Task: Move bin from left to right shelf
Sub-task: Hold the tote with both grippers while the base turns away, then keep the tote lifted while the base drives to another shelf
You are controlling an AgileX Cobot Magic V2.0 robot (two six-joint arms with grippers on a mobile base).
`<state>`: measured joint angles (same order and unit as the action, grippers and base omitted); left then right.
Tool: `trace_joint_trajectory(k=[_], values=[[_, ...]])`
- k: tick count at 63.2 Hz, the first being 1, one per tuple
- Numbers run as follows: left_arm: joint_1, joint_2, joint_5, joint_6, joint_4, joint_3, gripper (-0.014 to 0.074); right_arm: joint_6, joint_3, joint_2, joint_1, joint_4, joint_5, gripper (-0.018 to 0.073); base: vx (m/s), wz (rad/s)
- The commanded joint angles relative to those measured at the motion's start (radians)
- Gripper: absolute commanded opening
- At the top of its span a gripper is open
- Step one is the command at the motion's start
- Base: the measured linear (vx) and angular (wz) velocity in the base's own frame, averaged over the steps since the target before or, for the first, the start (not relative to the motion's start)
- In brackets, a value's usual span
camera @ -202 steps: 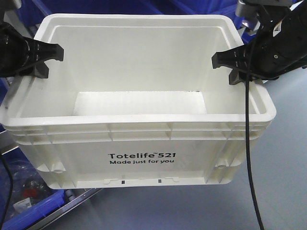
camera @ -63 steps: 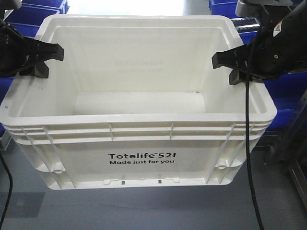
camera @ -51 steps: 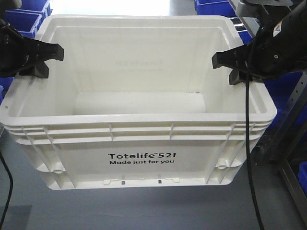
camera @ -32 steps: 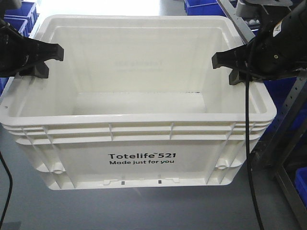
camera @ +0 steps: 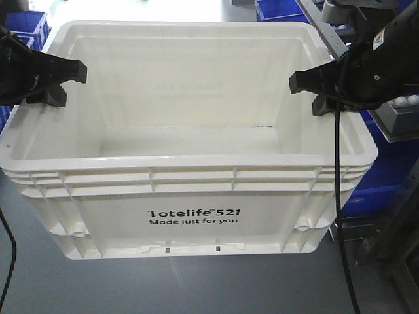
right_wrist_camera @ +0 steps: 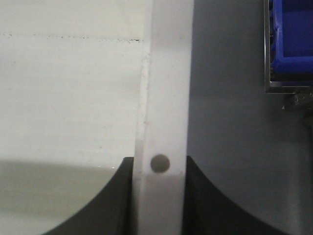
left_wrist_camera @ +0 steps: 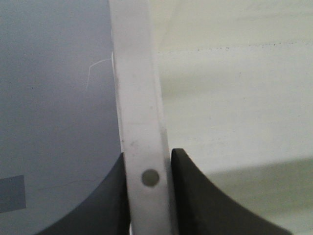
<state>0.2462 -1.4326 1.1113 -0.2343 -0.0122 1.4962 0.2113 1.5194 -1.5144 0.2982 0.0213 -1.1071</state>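
The bin (camera: pixel 190 216) is a large white tote with black "Totelife 521" print; it fills the front view, held above the grey floor, and is empty inside. My left gripper (camera: pixel 55 82) is shut on its left rim; the left wrist view shows the rim (left_wrist_camera: pixel 142 147) pinched between my black fingers (left_wrist_camera: pixel 190 196). My right gripper (camera: pixel 314 88) is shut on its right rim; the right wrist view shows that rim (right_wrist_camera: pixel 164 122) between the fingers (right_wrist_camera: pixel 117 196).
Blue plastic bins stand at the far left (camera: pixel 29 26) and top right (camera: pixel 278 8). A grey metal shelf frame (camera: pixel 386 222) with blue bins (camera: pixel 376 176) is at the right, close behind the tote's right side. A blue bin (right_wrist_camera: pixel 292 34) shows in the right wrist view.
The grip on the tote is unchanged. The background has slid leftward: the left shelf's blue bins have moved partly out of view and the right shelf frame has come in at the right.
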Motion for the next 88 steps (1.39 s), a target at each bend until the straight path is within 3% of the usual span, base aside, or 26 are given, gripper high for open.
trace_joint_trajectory(k=[1,88], values=[[-0.003,0.050,-0.077,0.017,-0.033,0.033,0.0111,-0.006,0.037,0.055,-0.012,0.053,0.098,0.0061,0.30,0.07],[-0.003,0.050,-0.077,0.017,-0.033,0.033,0.0111,-0.006,0.037,0.055,-0.012,0.052,0.098,0.0061,0.36,0.00]])
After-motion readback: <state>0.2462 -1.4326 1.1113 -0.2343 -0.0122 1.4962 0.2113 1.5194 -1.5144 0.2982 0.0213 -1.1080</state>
